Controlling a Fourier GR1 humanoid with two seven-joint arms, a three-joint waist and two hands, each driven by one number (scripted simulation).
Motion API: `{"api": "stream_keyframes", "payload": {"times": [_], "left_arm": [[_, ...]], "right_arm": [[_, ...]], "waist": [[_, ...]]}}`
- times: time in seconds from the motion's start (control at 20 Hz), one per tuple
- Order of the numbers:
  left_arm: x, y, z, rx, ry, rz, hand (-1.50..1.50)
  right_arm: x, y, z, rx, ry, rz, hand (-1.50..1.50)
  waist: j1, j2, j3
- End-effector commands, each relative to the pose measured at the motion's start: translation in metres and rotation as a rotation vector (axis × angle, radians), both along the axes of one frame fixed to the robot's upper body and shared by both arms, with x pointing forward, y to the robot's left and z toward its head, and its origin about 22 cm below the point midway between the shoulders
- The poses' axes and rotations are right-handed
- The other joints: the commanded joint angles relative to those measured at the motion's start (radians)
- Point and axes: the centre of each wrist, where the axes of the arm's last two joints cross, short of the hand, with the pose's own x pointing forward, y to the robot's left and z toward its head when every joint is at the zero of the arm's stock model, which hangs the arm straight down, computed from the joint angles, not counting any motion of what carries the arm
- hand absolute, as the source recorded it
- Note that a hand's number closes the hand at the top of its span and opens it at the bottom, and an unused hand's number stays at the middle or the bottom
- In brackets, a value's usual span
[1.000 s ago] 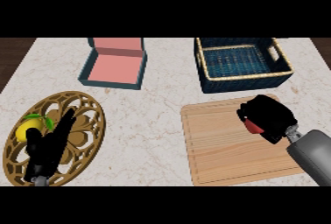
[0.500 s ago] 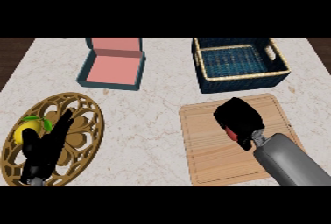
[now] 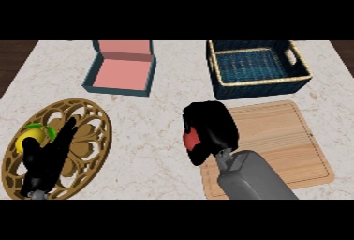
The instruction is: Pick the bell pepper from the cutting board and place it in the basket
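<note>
My right hand [image 3: 213,127] hangs over the left edge of the wooden cutting board [image 3: 283,140], its fingers curled round a red bell pepper [image 3: 189,139]; only a small patch of red shows beneath the palm. The dark blue woven basket [image 3: 257,82] with a tan rim stands at the back right, beyond the board and apart from the hand. At the left my left hand [image 3: 47,160] rests open over the trivet, fingers pointing up.
A round golden openwork trivet [image 3: 90,145] lies at the front left with a yellow lemon [image 3: 33,138] on it. A teal box [image 3: 121,70] with a pink inside and a raised lid stands at the back left.
My right hand has carried the bell pepper leftward from the board's middle to its left edge. The view has not shifted. The left hand stays put.
</note>
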Motion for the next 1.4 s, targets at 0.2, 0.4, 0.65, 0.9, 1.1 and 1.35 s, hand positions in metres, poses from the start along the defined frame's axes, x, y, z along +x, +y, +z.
{"api": "stream_keyframes", "payload": {"times": [0.2, 0.4, 0.65, 0.9, 1.1, 1.35], "left_arm": [[-0.011, -0.015, -0.033, -0.052, 0.187, 0.003, 0.0], [-0.019, -0.008, -0.034, -0.04, 0.181, 0.02, 0.0], [-0.022, -0.011, -0.041, -0.066, 0.195, 0.034, 0.0], [-0.015, 0.004, -0.031, -0.046, 0.18, 0.041, 0.0], [-0.023, -0.016, -0.038, -0.041, 0.178, 0.015, 0.0], [-0.015, -0.01, -0.036, -0.023, 0.164, 0.011, 0.0]], "right_arm": [[-0.027, 0.015, 0.1, 0.563, -0.225, -0.151, 1.5], [-0.029, 0.013, 0.161, 0.648, -0.284, -0.26, 1.5], [-0.019, 0.008, 0.223, 0.634, -0.354, -0.365, 1.5], [0.002, -0.014, 0.26, 0.621, -0.354, -0.437, 1.5], [0.033, -0.036, 0.275, 0.609, -0.368, -0.492, 1.5], [0.063, -0.054, 0.272, 0.568, -0.347, -0.504, 1.5]], "waist": [[0.003, 0.008, -0.02], [0.003, 0.004, -0.021], [-0.009, 0.007, -0.022], [-0.009, 0.011, -0.021], [0.003, 0.016, -0.02], [0.006, 0.021, -0.02]]}}
